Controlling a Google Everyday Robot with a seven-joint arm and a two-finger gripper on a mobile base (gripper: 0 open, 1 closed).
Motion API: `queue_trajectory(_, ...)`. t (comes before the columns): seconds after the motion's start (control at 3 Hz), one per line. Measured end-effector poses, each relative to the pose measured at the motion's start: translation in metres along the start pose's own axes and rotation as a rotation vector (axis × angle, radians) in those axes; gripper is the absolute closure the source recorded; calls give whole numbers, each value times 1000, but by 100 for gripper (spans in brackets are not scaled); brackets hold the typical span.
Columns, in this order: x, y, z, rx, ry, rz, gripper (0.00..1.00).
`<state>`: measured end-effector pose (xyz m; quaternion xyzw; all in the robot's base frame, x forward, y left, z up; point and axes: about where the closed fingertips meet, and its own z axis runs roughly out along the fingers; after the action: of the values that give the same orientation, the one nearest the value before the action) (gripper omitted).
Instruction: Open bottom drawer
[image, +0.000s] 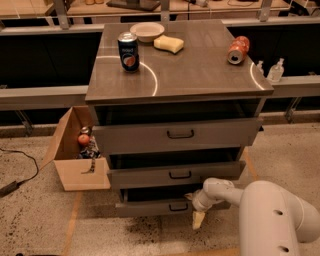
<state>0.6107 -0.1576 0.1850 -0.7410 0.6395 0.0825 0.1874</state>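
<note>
Cardboard box stands left of three grey drawers. On top are one upright blue can, one bowl, one sponge and one toppled red can, with two bottles further right. The bottom drawer is lowest, by the floor. The gripper is at its right front, and it is wide open.

We log the grey cabinet top: blue can upright at left, pale bowl behind it, yellow sponge just beside the bowl, red can lying on its side at right. On the floor to the left we see an open cardboard box holding a red round item, and a black cable beyond it.
</note>
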Motion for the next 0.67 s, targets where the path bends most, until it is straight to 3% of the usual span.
queue_trajectory(0.33,-6,-4,-13,35,37,-26,15)
queue_trajectory(0.67,-16,-14,-43,105,115,-81,38)
